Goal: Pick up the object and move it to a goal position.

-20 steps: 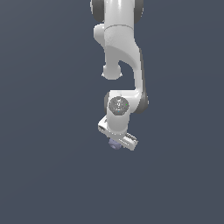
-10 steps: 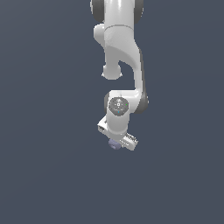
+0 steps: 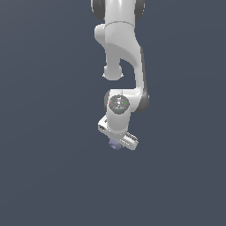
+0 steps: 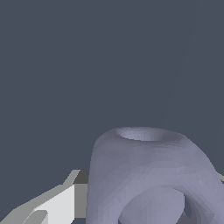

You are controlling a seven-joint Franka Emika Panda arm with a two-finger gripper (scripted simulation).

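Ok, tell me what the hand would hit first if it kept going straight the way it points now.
The hand points downward with the lavender-grey object between its fingers. Beyond that, both views show only plain dark background, so the way looks free as far as they show, though depth is hard to judge.

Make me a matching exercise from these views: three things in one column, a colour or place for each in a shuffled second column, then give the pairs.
Column 1:
1. lavender-grey lump
2. arm
3. round wrist joint cap

Column 2:
A. white, coming down from the top edge of the exterior view
B. grey disc facing the exterior camera, above the gripper
C. peeks out under the gripper in the exterior view and fills much of the wrist view

Pairs: 1-C, 2-A, 3-B
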